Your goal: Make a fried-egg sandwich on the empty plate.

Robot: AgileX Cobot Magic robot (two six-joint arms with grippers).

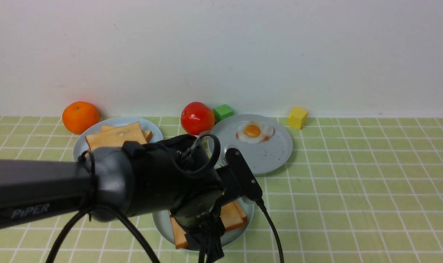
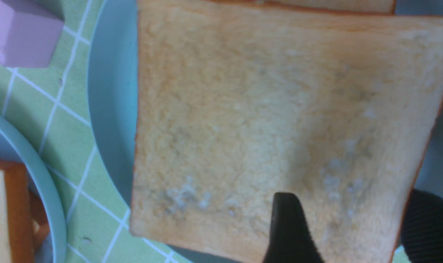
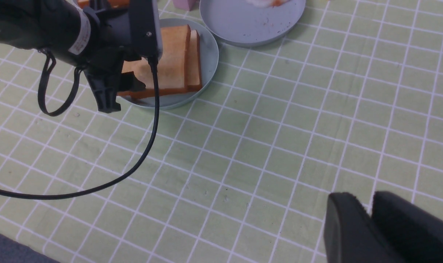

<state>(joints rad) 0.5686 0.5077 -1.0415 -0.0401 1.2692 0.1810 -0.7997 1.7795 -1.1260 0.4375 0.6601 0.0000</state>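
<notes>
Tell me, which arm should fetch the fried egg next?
Probably the right. The fried egg lies on the grey plate right of centre, and the right gripper hangs empty; the left gripper is low over the toast.

The left arm's black hand (image 1: 203,233) is hanging over the near pale teal round plastic plate (image 1: 163,223), blocking approach to its golden toast slices (image 1: 231,216). The red round tomato (image 1: 197,117) and green cube (image 1: 222,111) are crowding the gap behind the grey-blue egg plate (image 1: 276,153). The green-tiled surface (image 1: 352,204) on the right is lying open.
</notes>
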